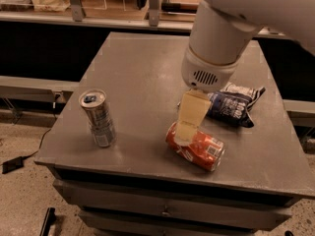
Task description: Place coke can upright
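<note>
The coke can (201, 149) lies on its side near the front edge of the bench (138, 77), right of the middle. Its long axis runs flat along the surface from about 10 o'clock to 4 o'clock in the camera view. The 10 o'clock end sits further back and the 4 o'clock end points toward the front right corner. I cannot make out which end carries the pull tab.

The gripper (185, 131) hangs down from the thick white arm (216, 43) to the can at its 10 o'clock end, its pale tip lying over the red wall there. Whether it is spread around the can, clamped on it, hovering above it, or only resting against it cannot be told from this view.

From the gripper, the bulk of the can stretches away toward 4 o'clock. So any hold would be at one end, not at the middle. My judgement is that standing the can up means swinging that 4 o'clock end down under the held end.

A dark blue chip bag (235, 107) lies near the can at 1 o'clock, close to where the arm comes down. A silver-grey can (98, 118) stands upright well apart at 9 o'clock.
</note>
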Robot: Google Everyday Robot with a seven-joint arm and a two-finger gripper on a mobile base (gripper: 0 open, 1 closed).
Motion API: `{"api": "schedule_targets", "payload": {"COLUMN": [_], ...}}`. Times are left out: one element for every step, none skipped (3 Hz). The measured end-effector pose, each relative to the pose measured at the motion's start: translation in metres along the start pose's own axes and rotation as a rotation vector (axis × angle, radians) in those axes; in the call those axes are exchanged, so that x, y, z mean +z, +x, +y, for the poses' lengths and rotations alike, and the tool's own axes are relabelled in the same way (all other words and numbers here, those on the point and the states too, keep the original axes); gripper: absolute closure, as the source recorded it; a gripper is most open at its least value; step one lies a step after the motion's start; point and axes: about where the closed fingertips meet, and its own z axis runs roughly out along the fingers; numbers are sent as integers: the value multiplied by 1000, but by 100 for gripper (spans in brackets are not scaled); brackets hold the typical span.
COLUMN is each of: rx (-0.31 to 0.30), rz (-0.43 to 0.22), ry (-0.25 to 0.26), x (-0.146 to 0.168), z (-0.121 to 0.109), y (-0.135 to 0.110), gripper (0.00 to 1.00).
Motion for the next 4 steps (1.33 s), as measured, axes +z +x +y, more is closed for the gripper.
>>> {"api": "schedule_targets", "payload": {"rx": [41,137,212,224], "rz": [28,100,146,146], "ry": [13,43,34,6], "x": [4,17,38,58], "z": [2,3,13,24], "y": [-2,1,2,-1], "gripper": [0,0,0,0]}}
